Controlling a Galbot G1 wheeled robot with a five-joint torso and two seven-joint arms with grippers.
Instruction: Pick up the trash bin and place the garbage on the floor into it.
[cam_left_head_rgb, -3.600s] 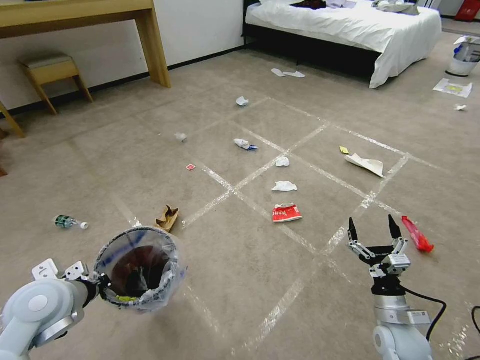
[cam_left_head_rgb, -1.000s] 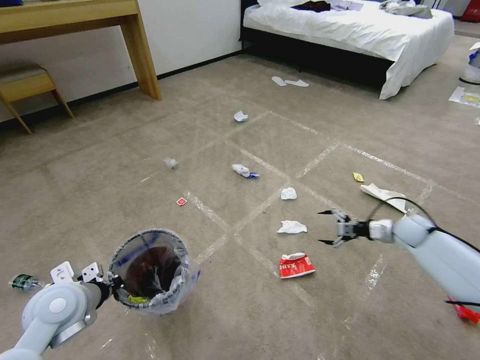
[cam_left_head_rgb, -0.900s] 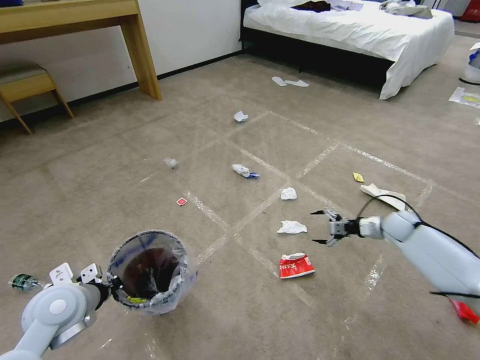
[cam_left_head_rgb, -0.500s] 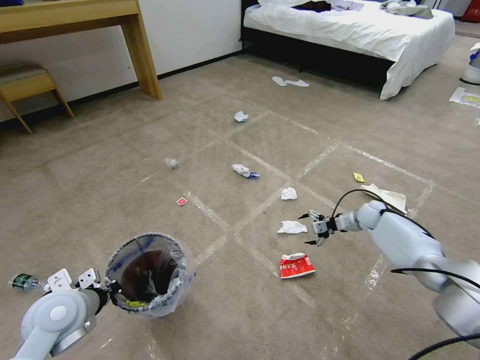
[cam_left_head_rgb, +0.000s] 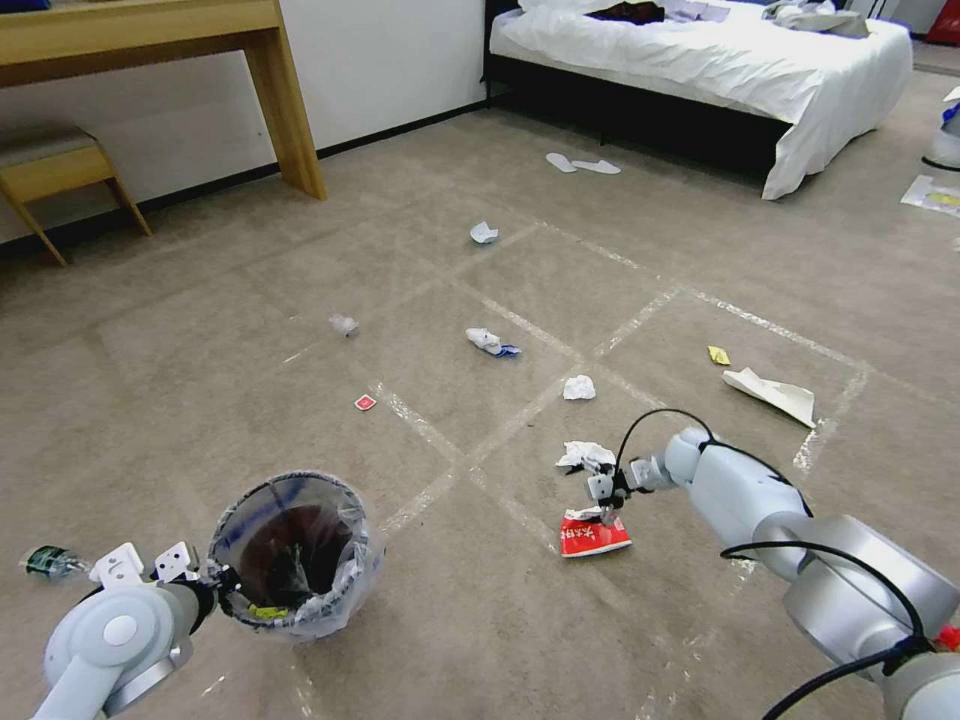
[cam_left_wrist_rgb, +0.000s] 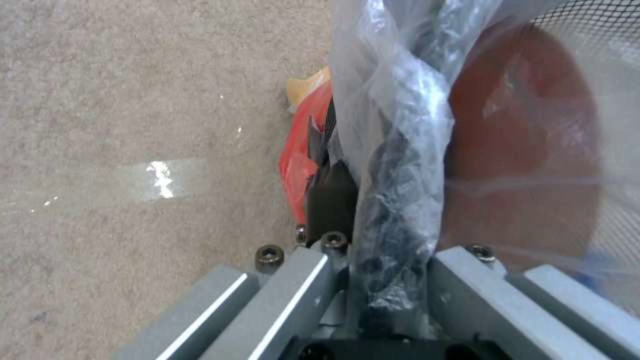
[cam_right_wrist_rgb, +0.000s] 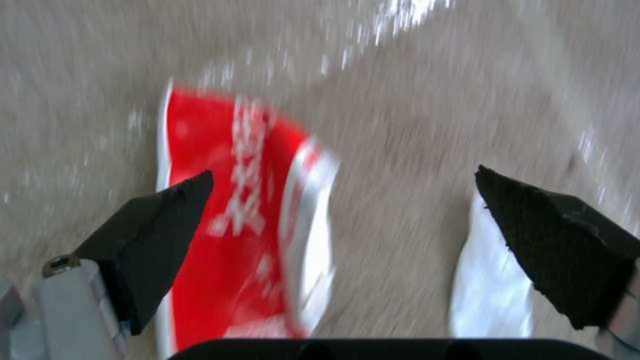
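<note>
On your beige taped carpet floor (cam_left_head_rgb: 180, 330), the small round bag-lined trash bin (cam_left_head_rgb: 292, 553) hangs from your left claw (cam_left_head_rgb: 215, 578), clamped on its rim. Your right claw (cam_left_head_rgb: 607, 500) gapes wide just above the torn red-white packet, beside a crumpled white tissue (cam_left_head_rgb: 584, 456).

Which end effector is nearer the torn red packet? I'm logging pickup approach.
Right. The right end effector hangs open just above the torn red packet, beside a white tissue. The left end effector grips the trash bin, well off.
</note>
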